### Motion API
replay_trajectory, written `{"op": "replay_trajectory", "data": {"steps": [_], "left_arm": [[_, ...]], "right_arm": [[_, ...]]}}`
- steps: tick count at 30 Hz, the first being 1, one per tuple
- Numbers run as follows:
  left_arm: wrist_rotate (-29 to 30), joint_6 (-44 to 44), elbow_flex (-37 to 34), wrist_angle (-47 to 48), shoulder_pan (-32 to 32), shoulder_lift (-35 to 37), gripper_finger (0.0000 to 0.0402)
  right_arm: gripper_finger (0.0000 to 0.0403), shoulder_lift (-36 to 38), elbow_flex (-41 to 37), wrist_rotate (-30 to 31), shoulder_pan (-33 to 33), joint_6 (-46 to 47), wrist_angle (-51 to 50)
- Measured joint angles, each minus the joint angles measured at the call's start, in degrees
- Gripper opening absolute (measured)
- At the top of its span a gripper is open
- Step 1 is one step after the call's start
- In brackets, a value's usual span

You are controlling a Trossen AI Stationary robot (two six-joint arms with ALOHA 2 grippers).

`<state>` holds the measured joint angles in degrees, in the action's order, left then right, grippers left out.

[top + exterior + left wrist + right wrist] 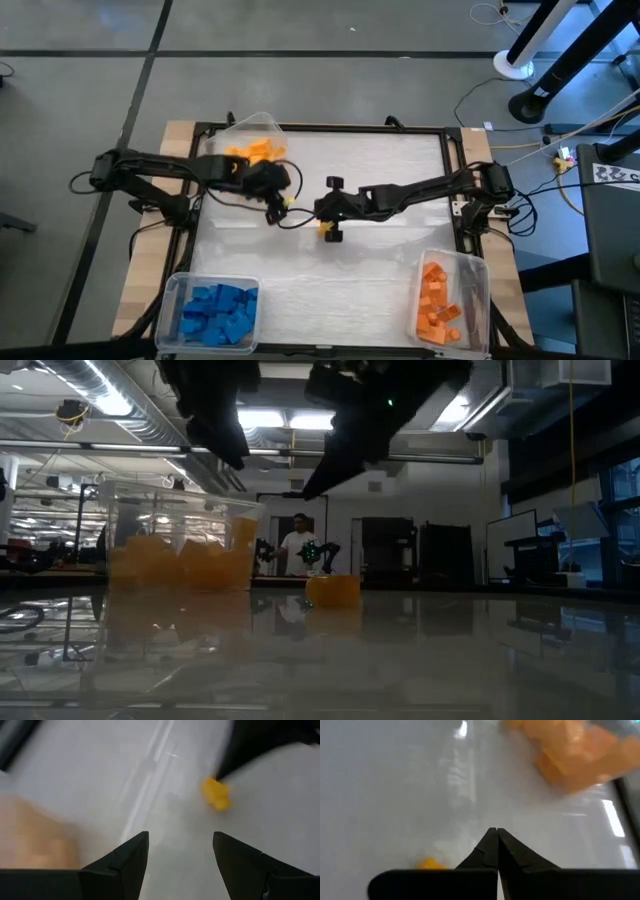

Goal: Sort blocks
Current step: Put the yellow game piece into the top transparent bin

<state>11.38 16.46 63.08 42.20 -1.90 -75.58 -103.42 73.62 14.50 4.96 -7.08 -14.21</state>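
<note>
A single yellow block (327, 228) lies on the white table top (380, 260) near its middle; it also shows in the low view (332, 590) and in both wrist views (216, 793) (431, 864). My right gripper (320, 210) hangs shut just above and beside it, its fingertips (495, 837) pressed together with nothing between them. My left gripper (180, 855) is open in the air to the block's left (282, 195), holding nothing. Both grippers hang well clear of the table in the low view.
A clear bin of yellow blocks (255, 150) stands at the far left corner (180, 555). A bin of blue blocks (212, 312) sits at the near left and a bin of orange blocks (450, 300) at the near right. Bare table lies between them.
</note>
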Motion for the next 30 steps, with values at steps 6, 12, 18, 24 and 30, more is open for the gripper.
{"op": "replay_trajectory", "data": {"steps": [6, 12, 18, 24, 30], "left_arm": [[0.08, 7.73, 0.01, -0.58, 7.42, -3.41, 0.021], [2.82, 9.47, 0.01, -7.78, 12.23, -12.69, 0.021], [3.81, 8.69, 0.01, -17.97, 12.3, -22.09, 0.021], [3.99, 8.69, 0.01, -24.72, 10.45, -28.15, 0.021], [4.27, 9.1, 0.01, -27.26, 8.81, -29.77, 0.021]], "right_arm": [[0.0001, 0.04, 8.81, 11.96, 1.52, -2.44, -19.09], [0.0001, 0.07, 17.41, 25.98, 5.42, 0.89, -41.76], [0.0001, 0.09, 23.99, 33.63, 9.59, 9.51, -61.41], [0.0001, 0.11, 27.55, 34.99, 12.22, 18.09, -75.51], [0.0001, 3.23, 27.78, 30.0, 12.32, 15.22, -75.79]]}}
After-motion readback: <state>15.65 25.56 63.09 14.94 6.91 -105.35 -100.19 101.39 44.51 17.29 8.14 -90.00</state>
